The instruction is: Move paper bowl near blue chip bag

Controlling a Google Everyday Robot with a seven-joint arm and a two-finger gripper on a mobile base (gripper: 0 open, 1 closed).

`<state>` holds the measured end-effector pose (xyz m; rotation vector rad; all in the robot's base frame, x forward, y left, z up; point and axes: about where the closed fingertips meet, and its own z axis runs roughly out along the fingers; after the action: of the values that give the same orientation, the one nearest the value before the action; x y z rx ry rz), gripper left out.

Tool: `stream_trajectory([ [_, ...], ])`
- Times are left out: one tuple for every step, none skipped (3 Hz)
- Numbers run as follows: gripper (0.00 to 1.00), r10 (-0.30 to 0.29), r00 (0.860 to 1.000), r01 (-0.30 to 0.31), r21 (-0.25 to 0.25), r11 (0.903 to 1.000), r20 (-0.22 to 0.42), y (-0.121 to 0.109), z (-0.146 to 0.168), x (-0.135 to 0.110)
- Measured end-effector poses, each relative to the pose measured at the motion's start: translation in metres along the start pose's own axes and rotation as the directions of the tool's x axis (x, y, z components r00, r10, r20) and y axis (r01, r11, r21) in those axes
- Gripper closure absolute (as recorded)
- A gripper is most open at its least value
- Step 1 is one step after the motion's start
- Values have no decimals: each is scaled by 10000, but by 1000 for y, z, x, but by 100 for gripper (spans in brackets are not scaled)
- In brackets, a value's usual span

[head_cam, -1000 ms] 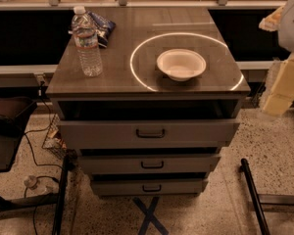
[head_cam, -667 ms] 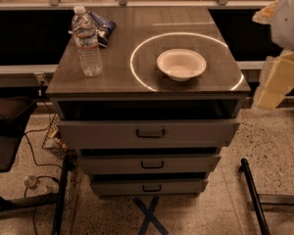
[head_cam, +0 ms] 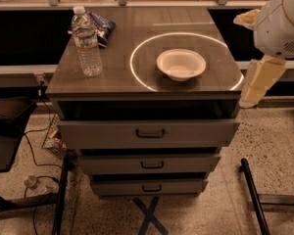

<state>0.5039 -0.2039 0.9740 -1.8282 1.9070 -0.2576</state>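
1. The gripper (head_cam: 261,81) is seen at the right edge of the view, off the right side of the cabinet top (head_cam: 112,80) and hanging beside its front right corner. Nothing is held in it.
2. Whether the gripper is wide or narrow cannot be told from this angle.
3. The paper bowl (head_cam: 181,64) is set upright on the right half of the cabinet top, inside a bright ring of light (head_cam: 131,62). It looks empty.
4. The blue chip bag (head_cam: 102,27) is laid at the back left of the top, partly hidden by the water bottle (head_cam: 86,42).
5. The bottle is stood upright, capped, just in front of the bag. Contact between the two cannot be told.
6. The bowl and the bag are well apart, and the gripper is well apart from the bowl.
7. The top drawer (head_cam: 149,131) is pulled slightly out, and two more drawers are stacked below it.
8. A blue tape cross (head_cam: 149,219) is stuck on the speckled floor in front.
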Motion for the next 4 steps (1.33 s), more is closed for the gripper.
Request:
stream_trajectory([
  [0, -555, 9952, 524, 409, 9978, 800, -23, 28, -1],
  [0, -847, 9868, 736, 838, 9938, 1383, -41, 41, -9],
  [0, -850, 9867, 739, 837, 9937, 1385, -41, 41, -9],
  [0, -818, 9833, 705, 745, 9947, 1628, -45, 63, -2],
])
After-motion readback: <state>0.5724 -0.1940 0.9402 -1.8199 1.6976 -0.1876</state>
